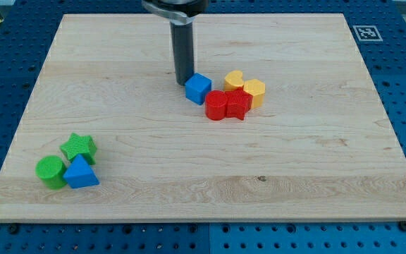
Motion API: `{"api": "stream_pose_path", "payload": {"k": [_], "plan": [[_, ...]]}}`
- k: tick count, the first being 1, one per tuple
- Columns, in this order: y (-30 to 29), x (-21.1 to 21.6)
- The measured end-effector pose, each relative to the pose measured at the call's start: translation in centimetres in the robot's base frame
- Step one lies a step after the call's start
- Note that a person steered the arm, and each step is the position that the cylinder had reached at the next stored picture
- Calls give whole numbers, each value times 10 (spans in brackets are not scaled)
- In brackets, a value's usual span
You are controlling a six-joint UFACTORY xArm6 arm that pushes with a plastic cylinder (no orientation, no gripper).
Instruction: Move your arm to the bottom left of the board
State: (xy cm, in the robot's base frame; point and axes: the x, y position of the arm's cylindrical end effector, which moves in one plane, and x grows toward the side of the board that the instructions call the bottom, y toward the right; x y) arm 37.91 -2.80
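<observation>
Blue cube [198, 88] touches my tip [182, 82].

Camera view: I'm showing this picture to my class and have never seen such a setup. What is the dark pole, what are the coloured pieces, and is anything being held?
This is one camera picture looking down at an angle on a wooden board that rests on a blue perforated bench. The dark pole is the end of a robot arm. It has no jaws, so it holds nothing; it only slides along the board and pushes pieces.

My tip sits near the view's top centre, right against the left side of a blue cube.

Beside that cube, toward the view's right, lie a red cylinder, a red star-like block, a yellow hexagonal block and another yellow block, partly hidden.

At the view's bottom left, far from the tip, lie a green star, a green cylinder and a blue triangular block.
</observation>
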Motion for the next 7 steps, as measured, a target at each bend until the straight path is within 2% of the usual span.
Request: {"api": "stream_pose_path", "payload": {"k": [2,4,7], "plan": [[-16,0],[-25,28],[1,38]]}}
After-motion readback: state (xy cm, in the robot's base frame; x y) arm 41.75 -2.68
